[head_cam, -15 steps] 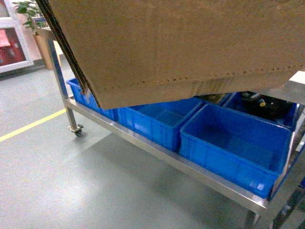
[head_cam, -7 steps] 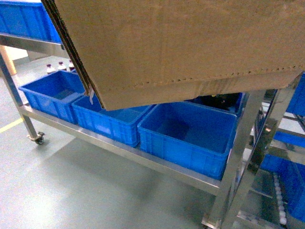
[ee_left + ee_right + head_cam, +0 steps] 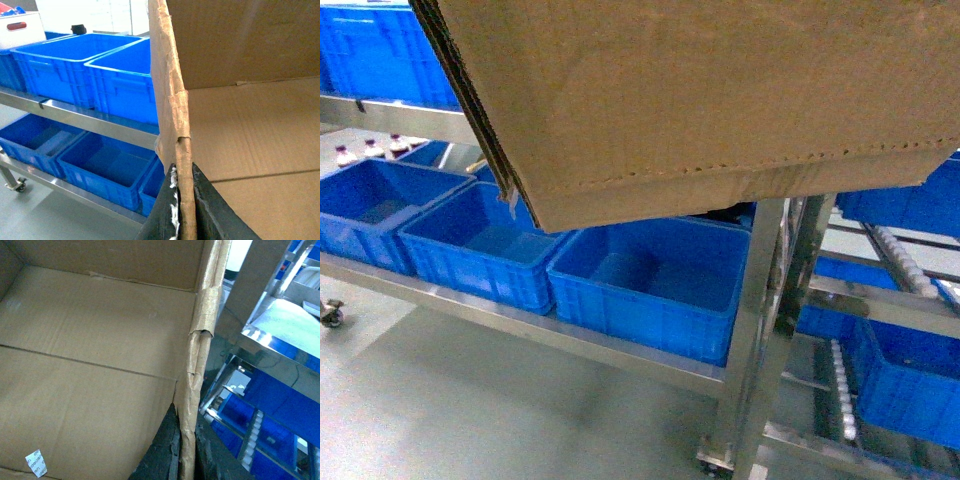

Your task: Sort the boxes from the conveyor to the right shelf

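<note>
A large brown cardboard box (image 3: pixel 700 90) hangs in the air and fills the top of the head view, its dotted perforation line near the lower edge. My left gripper (image 3: pixel 182 175) is shut on the box's frayed left wall (image 3: pixel 172 100). On the opposite side, my right gripper (image 3: pixel 186 430) is shut on the frayed right wall (image 3: pixel 202 340). The inside of the box (image 3: pixel 90 355) is empty apart from a small white label. The right shelf (image 3: pixel 905 265), a steel rack with white roller wheels, stands at the right of the head view, and its rollers (image 3: pixel 254 432) show past the box. The conveyor is out of view.
A steel rack with flat shelves (image 3: pixel 570 340) holds open blue crates (image 3: pixel 650 280) below and left of the box, with more crates (image 3: pixel 75 65) on its upper tier. Its steel post (image 3: pixel 760 330) stands just left of the roller rack. More blue crates (image 3: pixel 910 390) sit in the roller rack.
The head view has swung to the right: the blue crates slid left in the picture and the roller rack came into sight on the right. The box stays held the same way.
</note>
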Available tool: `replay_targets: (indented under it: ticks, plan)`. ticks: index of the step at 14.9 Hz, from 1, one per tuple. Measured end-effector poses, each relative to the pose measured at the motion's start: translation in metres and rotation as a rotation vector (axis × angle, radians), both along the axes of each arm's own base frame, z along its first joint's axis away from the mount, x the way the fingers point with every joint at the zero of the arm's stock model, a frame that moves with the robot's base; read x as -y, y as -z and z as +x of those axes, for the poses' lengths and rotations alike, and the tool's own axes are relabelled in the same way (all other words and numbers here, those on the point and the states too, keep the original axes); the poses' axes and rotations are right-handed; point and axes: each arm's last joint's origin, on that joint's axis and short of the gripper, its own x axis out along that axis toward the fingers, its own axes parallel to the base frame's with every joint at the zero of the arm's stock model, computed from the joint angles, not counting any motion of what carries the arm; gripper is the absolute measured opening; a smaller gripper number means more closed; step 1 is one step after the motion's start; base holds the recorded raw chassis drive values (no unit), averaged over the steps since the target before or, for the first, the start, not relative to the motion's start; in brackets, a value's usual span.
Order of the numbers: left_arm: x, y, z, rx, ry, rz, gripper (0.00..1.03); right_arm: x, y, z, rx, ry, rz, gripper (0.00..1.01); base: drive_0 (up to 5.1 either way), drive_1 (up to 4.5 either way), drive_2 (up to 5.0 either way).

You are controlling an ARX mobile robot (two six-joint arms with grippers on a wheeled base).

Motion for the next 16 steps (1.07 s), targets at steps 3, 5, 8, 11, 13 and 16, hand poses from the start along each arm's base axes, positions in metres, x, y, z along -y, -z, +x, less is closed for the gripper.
replay_targets:
  ticks: [3,5,8,11,13,16]
  plan:
    - [-0.0007,0.0006,0.0003,-0.004,-0.008,0.003,0.02,-0.0003,0.0015,0.0015,-0.002,-0.006,0.002,0.02,-0.7,-5.06,0.8]
    - [-0.0025,-0.0003,0.0001,-0.002,-0.031,0.009,0.02,-0.0047,0.0030,0.0026,-0.005,-0.021,0.002,0.02,1.5,-6.54,0.1]
    - [-0.0060,-0.0009,0.0008,0.000,-0.059,0.009,0.02,-0.0078,0.0043,0.0037,-0.005,-0.042,0.005,0.02,-1.4,-5.83,0.3]
    - [0.0006,0.0003,-0.0001,0.000,0.004,0.005,0.02,0.0008,0.0029,0.0023,-0.010,0.003,0.000,0.02,-2.1,-4.25,0.1]
    - [0.0005,0.0006,0.0002,-0.001,0.002,0.006,0.02,0.0007,0.0032,0.0022,-0.012,0.003,0.000,0.02,-1.0,-2.91,0.8]
    - [-0.0009,0.0005,0.0007,-0.001,-0.005,0.006,0.02,-0.0006,0.0015,0.0013,-0.004,-0.002,0.000,0.02,-1.4,-2.89,0.1]
